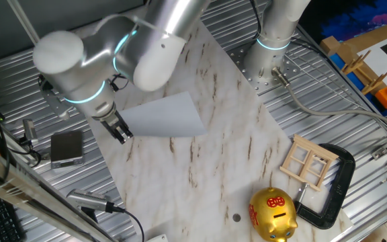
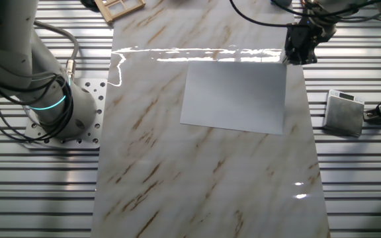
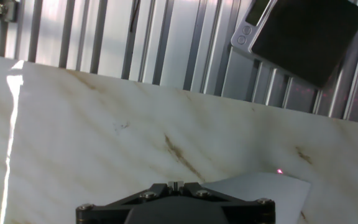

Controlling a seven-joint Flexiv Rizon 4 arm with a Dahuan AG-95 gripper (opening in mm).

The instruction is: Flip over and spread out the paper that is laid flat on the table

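Observation:
The paper (image 2: 233,98) is a plain white sheet lying on the marble-look table (image 2: 177,178), near its edge by the ribbed metal. My gripper (image 2: 299,58) is at the sheet's corner. In the hand view the fingertips (image 3: 174,185) are pressed together right at the paper's (image 3: 260,190) edge, and the edge rises toward them. The first fixed view shows the gripper (image 1: 120,132) at the paper's (image 1: 163,115) near-left corner, well above the table (image 1: 200,168). The rest of the sheet lies flat.
A small grey box (image 2: 344,112) sits on the ribbed metal just beyond the table edge, close to the gripper. A wooden frame (image 1: 308,161), a black clamp (image 1: 334,185) and a gold piggy bank (image 1: 272,214) are at the far end of the slab. The arm's base (image 2: 55,109) stands beside the table.

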